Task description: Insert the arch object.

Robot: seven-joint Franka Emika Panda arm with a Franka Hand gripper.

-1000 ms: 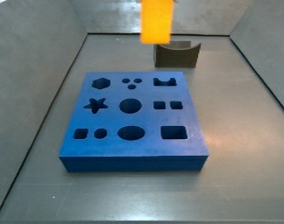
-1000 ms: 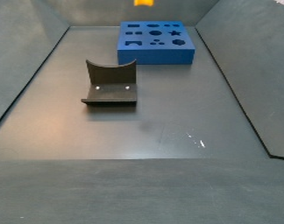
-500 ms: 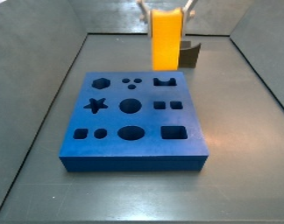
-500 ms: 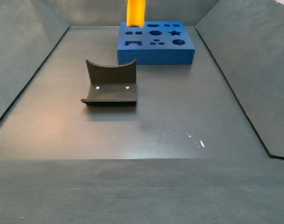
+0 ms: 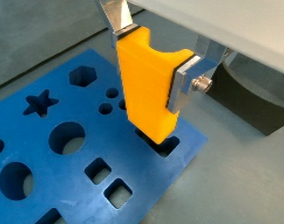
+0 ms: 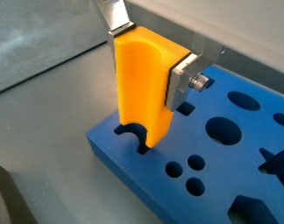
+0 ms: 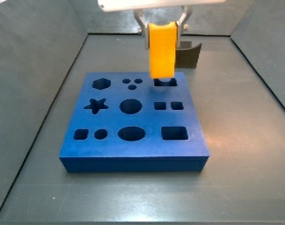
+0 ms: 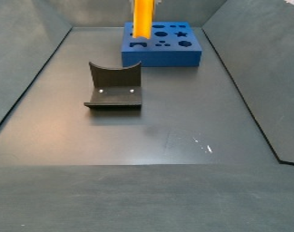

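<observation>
The arch object (image 7: 163,51) is a bright orange-yellow elongated block, held upright. My gripper (image 7: 163,19) is shut on its upper part, above the blue board (image 7: 133,156). In both wrist views the silver fingers (image 5: 183,80) (image 6: 182,77) clamp the arch object (image 5: 148,87) (image 6: 142,87) from two sides. Its lower end stands at the mouth of the arch-shaped hole (image 5: 166,144) (image 6: 135,136) near the board's corner. I cannot tell whether the end is inside the hole. In a side view the arch object (image 8: 141,18) stands over the board's (image 8: 161,57) left end.
The dark fixture (image 8: 113,86) with a curved notch stands on the grey floor apart from the board; it also shows behind the arch object (image 7: 190,53). The board (image 5: 156,175) (image 6: 256,175) has several other shaped holes. Grey walls enclose the floor.
My gripper has come down with the arch object, from high above the board's far edge to the arch-shaped hole. Board and fixture have not moved.
</observation>
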